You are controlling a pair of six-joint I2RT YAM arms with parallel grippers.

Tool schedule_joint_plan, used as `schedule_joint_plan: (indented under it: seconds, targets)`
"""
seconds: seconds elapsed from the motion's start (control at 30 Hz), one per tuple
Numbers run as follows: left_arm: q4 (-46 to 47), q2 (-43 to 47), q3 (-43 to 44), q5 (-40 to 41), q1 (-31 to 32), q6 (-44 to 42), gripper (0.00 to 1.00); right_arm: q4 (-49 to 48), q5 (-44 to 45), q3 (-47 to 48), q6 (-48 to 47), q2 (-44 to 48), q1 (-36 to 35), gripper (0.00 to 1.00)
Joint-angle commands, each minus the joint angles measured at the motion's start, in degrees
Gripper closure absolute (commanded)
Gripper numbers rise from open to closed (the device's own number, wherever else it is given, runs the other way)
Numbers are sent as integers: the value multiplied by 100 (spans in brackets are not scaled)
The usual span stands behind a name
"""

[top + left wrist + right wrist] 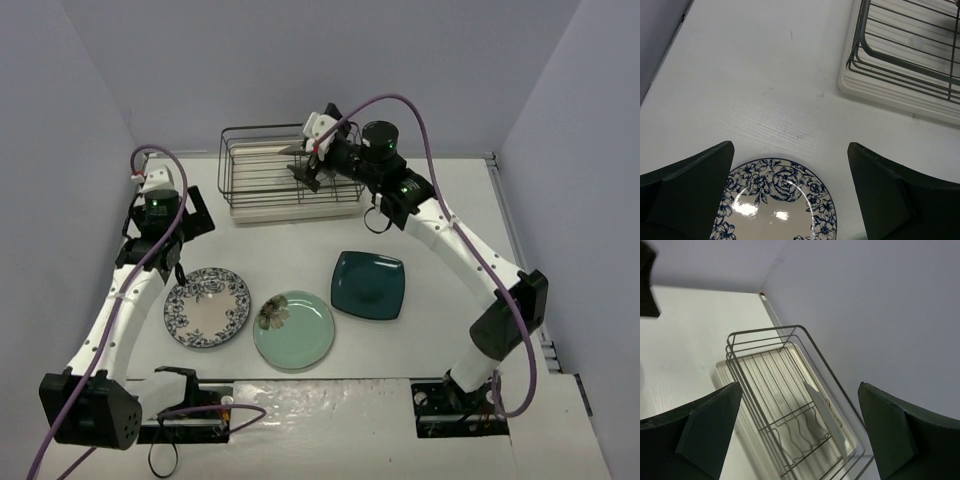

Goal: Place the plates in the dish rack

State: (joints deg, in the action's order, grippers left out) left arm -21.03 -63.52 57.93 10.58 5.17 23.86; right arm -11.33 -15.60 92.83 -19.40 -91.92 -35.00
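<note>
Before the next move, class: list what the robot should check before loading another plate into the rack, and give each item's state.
1. Left claw open and empty: ok.
2. Left claw lined up over the blue-flowered plate, which lies flat on the table: not lined up yet.
3. Right claw open and holding nothing above the rack: ok.
4. Room in the rack: ok. One plate on edge stands along one side, and the other dividers look free.
5. Gap between the blue-flowered plate and the green plate: cannot tell, as their rims look very close.
6. Teal plate lying apart from the others: ok.
</note>
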Motion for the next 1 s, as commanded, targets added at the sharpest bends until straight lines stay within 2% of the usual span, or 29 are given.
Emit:
schedule_joint_plan:
  seconds: [0.0,0.07,0.13,0.23,0.33,0.5,0.6,0.7,0.8,0.97]
  targets:
    - [241,215,-107,-242,-12,47,3,261,2063,-759,4060,761,702,0]
    - [303,257,-193,-304,0,104,3,469,1657,-1327,4826,1024,1069,0]
    - [336,224,-217,-425,12,119,3,745,1899,-2146,5185,1396,1261,0]
    - [320,159,-185,-462,34,119,3,1157,2559,-2543,5209,1954,1414,0]
    - [360,20,-170,-528,74,125,3,2119,3236,-3030,5387,2861,1608,0]
    - [408,-33,-179,-594,96,143,3,3075,3427,-3858,5711,4103,1727,0]
    - [414,-37,-201,-618,114,146,3,3738,3063,-4137,5813,4275,1776,0]
    - [415,-46,-194,-608,142,146,3,3948,2635,-4507,5878,4234,1822,0]
    - [380,-46,-185,-540,151,128,3,3530,1902,-5273,5904,4140,1925,0]
    - [388,-59,-198,-548,155,119,3,2347,587,-5895,5742,3864,2418,0]
